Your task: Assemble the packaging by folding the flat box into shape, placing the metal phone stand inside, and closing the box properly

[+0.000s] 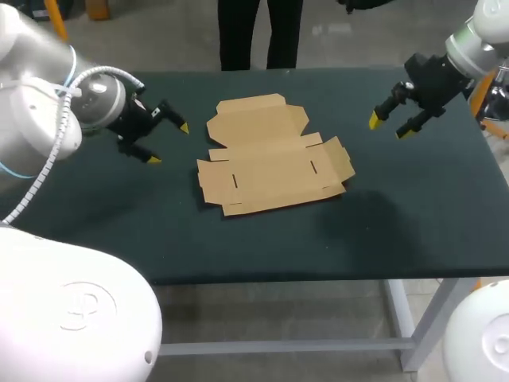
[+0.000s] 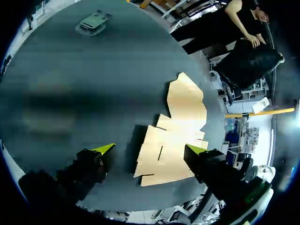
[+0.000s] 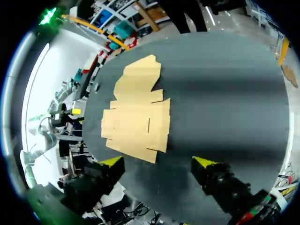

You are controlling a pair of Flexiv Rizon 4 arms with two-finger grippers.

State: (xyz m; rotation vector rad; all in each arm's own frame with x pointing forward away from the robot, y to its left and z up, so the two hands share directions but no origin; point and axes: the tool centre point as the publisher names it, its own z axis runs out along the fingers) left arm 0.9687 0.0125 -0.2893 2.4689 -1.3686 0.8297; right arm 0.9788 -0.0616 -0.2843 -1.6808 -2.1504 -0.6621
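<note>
Two claws: my left claw point(image 1: 169, 144) and right claw point(image 1: 388, 127) hang released above the table point(image 1: 429, 215), fingers spread, grasping nothing.
Flat box: the flat box point(image 1: 270, 163) lies unfolded at the middle of the table, between the claws and well apart from both.
Why so: I judge the arms flank the cardboard so that each can work the flaps on its own side. Lying flat, every crease is open to fold.
Orientation: its long axis runs left to right, slightly skewed. The wide slotted panel is near, and the narrower lid panel points far.
Phone stand: a grey-green piece I take for the phone stand point(image 2: 93, 23) sits on the table well ahead of my left claw, apart from the box.
Stage: folding not yet begun.
</note>
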